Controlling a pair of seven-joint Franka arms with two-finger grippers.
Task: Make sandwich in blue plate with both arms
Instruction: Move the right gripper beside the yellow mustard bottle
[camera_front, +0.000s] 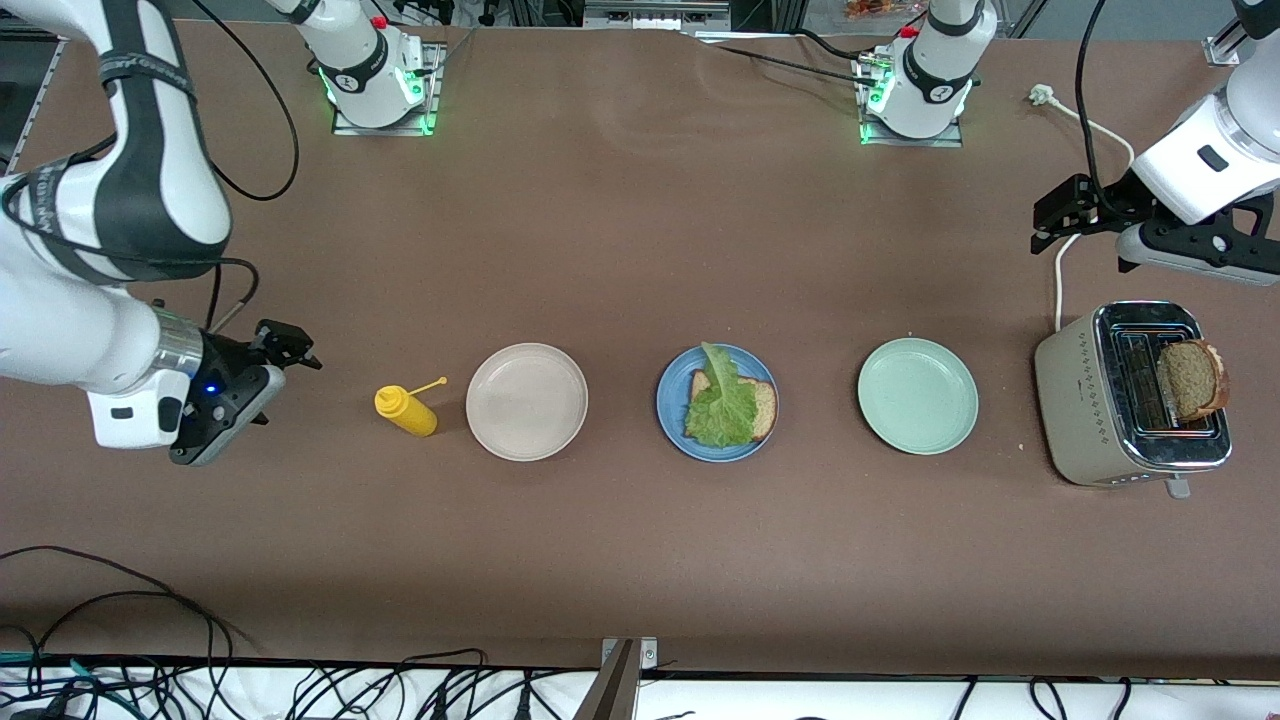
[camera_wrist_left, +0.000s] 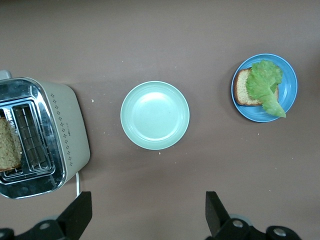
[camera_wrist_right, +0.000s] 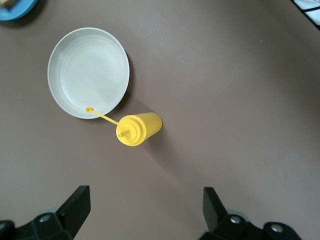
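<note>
So the blue plate sits mid-table in a row of three plates, roughly halfway between the table's two ends, with one bread slice on it and a lettuce leaf on top. The second slice stands in the toaster at the left arm's end. The left gripper hangs over the table near the toaster, fingers spread, holding nothing. The right gripper hangs near the yellow squeeze bottle at its end, also spread wide and empty.
</note>
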